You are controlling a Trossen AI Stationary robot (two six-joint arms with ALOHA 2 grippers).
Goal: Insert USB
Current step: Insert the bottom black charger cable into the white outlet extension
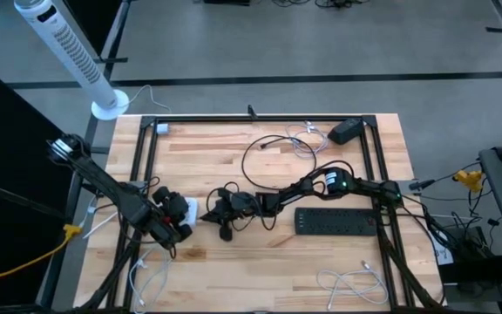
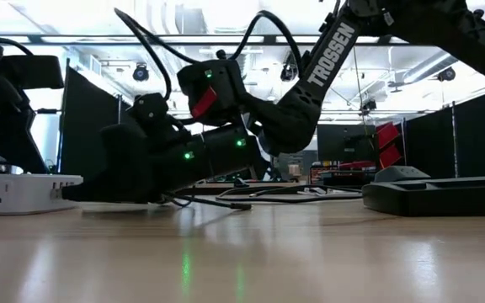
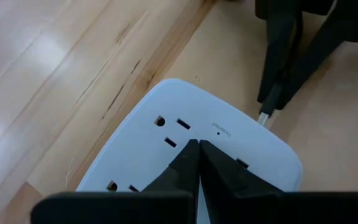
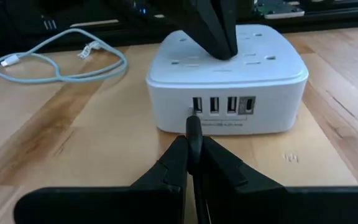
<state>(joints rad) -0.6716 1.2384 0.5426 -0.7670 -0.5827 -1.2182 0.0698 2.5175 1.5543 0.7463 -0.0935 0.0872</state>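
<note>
A white power hub [image 4: 229, 81] lies flat on the wooden table, with a row of USB ports [image 4: 222, 106] in the side facing my right gripper. In the high view the hub [image 1: 190, 209] is left of the table's middle. My left gripper [image 3: 197, 152] is shut, its fingertips on the hub's top face. My right gripper [image 4: 193, 152] is shut on a black USB plug [image 4: 193, 127] just in front of the leftmost port. The plug's metal tip [image 3: 263, 117] is at the hub's side. I cannot tell whether it is inside the port. My left gripper presses its shut fingertips [image 4: 219, 40] down on the hub's top face [image 3: 213, 134], among the outlet slots, slanting down from above. The hub stays flat on the table. My right gripper pinches the black plug's body [image 4: 193, 138] between its two fingers. It comes nearly level from the table's right side, with the fingers along the plug. The plug points at the hub's port side, just above the tabletop.
A black power strip [image 1: 336, 220] lies right of centre, with a black adapter [image 1: 347, 131] at the far right. Black cable loops [image 1: 273, 153] cross the middle. White cables [image 1: 351, 283] lie near the front edge, and a pale blue cable [image 4: 55, 59] lies beside the hub.
</note>
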